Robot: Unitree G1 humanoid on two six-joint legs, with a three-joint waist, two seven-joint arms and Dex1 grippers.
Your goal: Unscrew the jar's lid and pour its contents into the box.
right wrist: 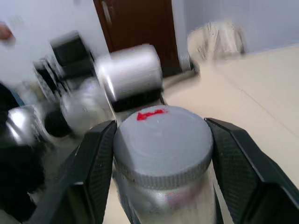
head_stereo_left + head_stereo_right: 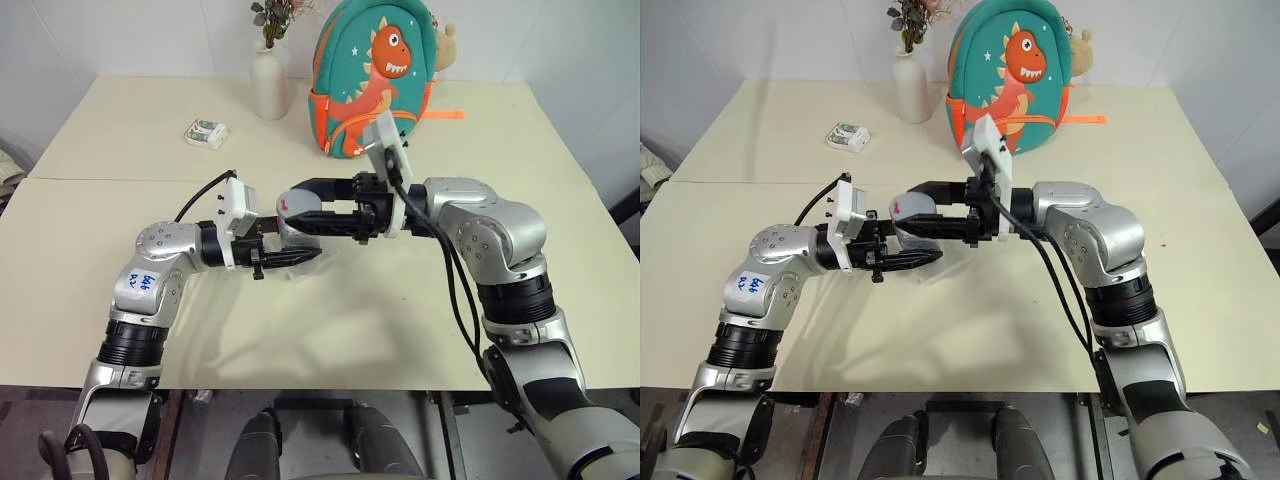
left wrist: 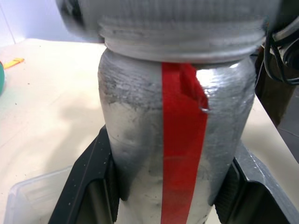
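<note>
Table [image 2: 120, 130]: jar held above its near middle.
Box [image 3: 32, 196]: just under the jar.
Left gripper [image 2: 285, 258]: from the left, clamped on the jar [image 3: 154, 140] body.
Right gripper [image 2: 305, 212]: from the right, fingers closed around the lid [image 1: 161, 140].
Jar axis: upright, lid uppermost.

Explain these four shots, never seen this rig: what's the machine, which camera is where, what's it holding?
It's a two-armed humanoid robot at a cream table. Two pictures come from its head cameras, two from cameras on its wrists. The left gripper is shut on a silvery jar with a red stripe. The right gripper closes around the jar's grey lid. A clear plastic box sits under the jar. Farther back are a white vase, a dinosaur backpack and a small packet.
</note>
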